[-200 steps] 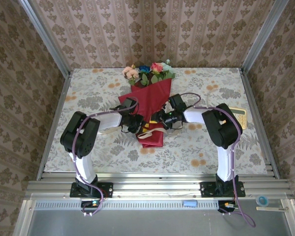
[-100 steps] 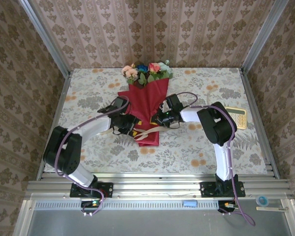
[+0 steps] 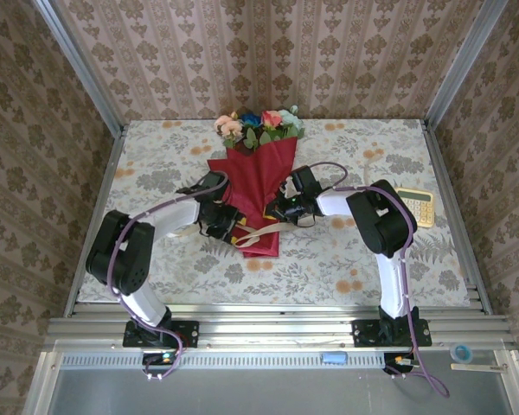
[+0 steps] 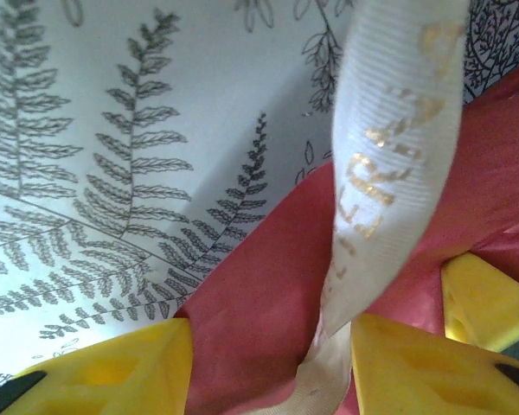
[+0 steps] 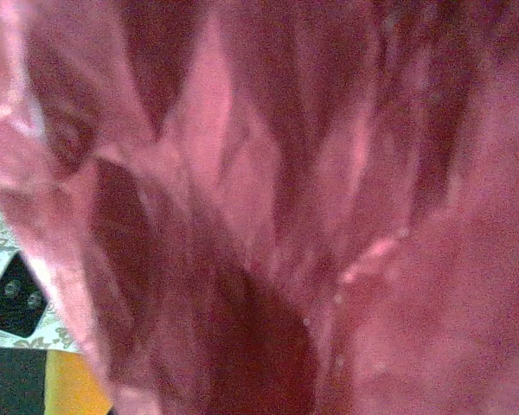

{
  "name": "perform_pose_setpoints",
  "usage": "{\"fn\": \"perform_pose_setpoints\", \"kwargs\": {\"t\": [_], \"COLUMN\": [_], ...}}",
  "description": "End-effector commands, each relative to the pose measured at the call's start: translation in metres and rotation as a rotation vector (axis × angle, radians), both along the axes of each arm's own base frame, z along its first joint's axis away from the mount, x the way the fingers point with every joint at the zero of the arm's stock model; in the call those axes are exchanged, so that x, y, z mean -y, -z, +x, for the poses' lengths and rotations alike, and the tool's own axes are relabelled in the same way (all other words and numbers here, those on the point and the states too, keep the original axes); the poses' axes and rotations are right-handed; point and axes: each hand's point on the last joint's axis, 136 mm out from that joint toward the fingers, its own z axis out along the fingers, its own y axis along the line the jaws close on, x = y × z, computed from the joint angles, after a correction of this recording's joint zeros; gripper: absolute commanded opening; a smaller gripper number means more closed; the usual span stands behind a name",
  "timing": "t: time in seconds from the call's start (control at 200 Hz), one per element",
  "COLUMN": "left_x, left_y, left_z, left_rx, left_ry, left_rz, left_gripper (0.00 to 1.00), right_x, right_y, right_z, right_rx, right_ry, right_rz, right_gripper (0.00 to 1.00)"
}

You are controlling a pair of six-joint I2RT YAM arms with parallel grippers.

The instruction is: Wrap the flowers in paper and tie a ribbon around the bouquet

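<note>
The left gripper [image 4: 268, 350] has its jaws part open, the ribbon [image 4: 389, 173] running loose between them. The right gripper [image 3: 278, 210] has its jaws closed tight at the bouquet [image 3: 258, 186], against the paper [image 5: 329, 173].

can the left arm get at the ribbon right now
Probably yes: the ribbon runs over the paper and down between the left gripper's open yellow fingers. Nothing lies across it, so closing should catch it.

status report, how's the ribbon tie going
Left gripper jaws open, ribbon running between them over the paper. Right gripper shut at right edge of bouquet. Ribbon loose, no knot seen. Calculator far right, apart.
</note>
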Motion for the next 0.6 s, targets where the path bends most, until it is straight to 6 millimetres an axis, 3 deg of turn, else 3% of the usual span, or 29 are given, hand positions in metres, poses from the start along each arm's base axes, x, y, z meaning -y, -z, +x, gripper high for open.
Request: {"fn": "perform_pose_setpoints", "kwargs": {"t": [0.0, 0.125, 0.225, 0.305, 0.375, 0.47, 0.595], "left_x": [0.002, 0.004, 0.008, 0.010, 0.012, 0.020, 0.023], "left_y": [0.001, 0.013, 0.025, 0.026, 0.016, -0.003, -0.013], "left_z": [-0.005, -0.006, -0.007, -0.008, -0.006, -0.012, -0.053], "left_rx": [-0.012, -0.028, -0.047, -0.039, -0.001, 0.037, -0.015], "left_ry": [0.040, 0.049, 0.070, 0.083, 0.112, 0.222, 0.398], "left_rz": [0.027, 0.036, 0.036, 0.026, 0.018, -0.012, -0.054], "left_gripper": [0.48, 0.45, 0.36, 0.22, 0.00, 0.00, 0.00], "right_x": [0.002, 0.001, 0.000, 0.001, 0.001, 0.002, 0.001], "right_y": [-0.008, -0.006, -0.006, -0.007, -0.009, -0.014, -0.022], "right_z": [0.003, 0.001, 0.001, 0.002, 0.003, 0.007, 0.016], "right_rx": [0.050, 0.046, 0.048, 0.052, 0.061, 0.084, 0.119], "right_ry": [0.010, 0.011, 0.014, 0.019, 0.027, 0.049, 0.088], "right_rz": [-0.016, -0.016, -0.013, -0.012, -0.013, -0.009, 0.012], "right_gripper": [0.00, 0.00, 0.00, 0.00, 0.00, 0.00, 0.00]}}
